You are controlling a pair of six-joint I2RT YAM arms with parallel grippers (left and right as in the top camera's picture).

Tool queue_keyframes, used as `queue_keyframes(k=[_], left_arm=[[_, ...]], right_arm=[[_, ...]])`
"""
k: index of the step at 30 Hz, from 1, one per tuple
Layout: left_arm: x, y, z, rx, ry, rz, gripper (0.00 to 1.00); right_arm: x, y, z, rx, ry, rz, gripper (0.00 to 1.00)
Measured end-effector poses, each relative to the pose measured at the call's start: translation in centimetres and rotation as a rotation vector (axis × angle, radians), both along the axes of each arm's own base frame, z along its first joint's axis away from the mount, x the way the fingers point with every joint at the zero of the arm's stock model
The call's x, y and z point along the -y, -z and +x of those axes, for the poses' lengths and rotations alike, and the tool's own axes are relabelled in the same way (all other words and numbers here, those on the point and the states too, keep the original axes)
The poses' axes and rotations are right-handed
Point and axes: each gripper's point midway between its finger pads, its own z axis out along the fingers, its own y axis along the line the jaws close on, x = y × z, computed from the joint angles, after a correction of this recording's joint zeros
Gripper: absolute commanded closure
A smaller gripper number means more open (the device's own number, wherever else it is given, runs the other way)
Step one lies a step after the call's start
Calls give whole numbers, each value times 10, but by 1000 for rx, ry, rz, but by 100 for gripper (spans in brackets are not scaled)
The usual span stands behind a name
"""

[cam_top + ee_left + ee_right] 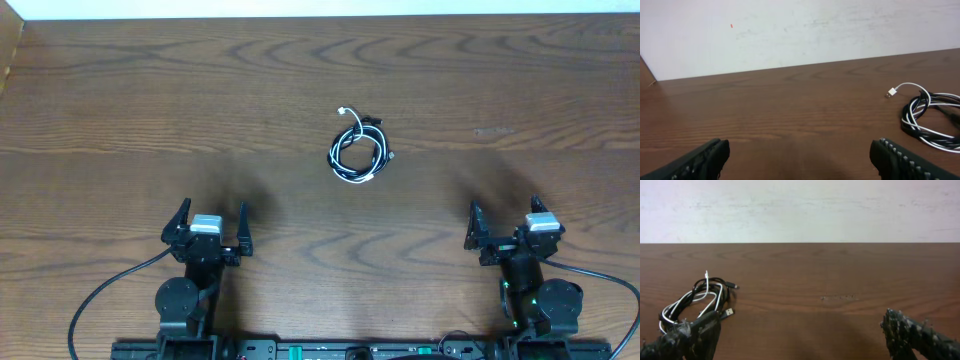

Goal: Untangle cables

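Observation:
The cables, one white and one black, lie coiled together in a small tangle on the wooden table, toward the far middle. The left wrist view has the tangled cables at its right edge, a white plug end pointing left. From the right wrist the cables sit at the lower left, partly behind a finger. My left gripper is open near the front left, well short of the tangle. At the front right my right gripper is open too, nothing between its fingers.
Thin black leads curve from the grippers out to the sides. A pale wall rises behind the table's far edge. Bare wood spreads around the tangle.

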Motion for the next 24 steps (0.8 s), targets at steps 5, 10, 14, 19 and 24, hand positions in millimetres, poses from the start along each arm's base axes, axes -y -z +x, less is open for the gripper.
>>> queue_keyframes(k=[5,10,14,19,24], left_arm=[[0,0,0,0,0,0,6],[3,-9,1,37,13,-33,6],[4,-19,1,74,20,-99,6],[5,-14,1,45,17,-159,6],[7,-11,4,-19,24,-181,6]], right_arm=[[0,0,0,0,0,0,1],[-2,-1,0,3,-9,1,1],[-7,-1,-1,4,-40,3,1],[-11,-1,-1,5,-67,5,1],[-16,-3,-2,4,-95,7,1]])
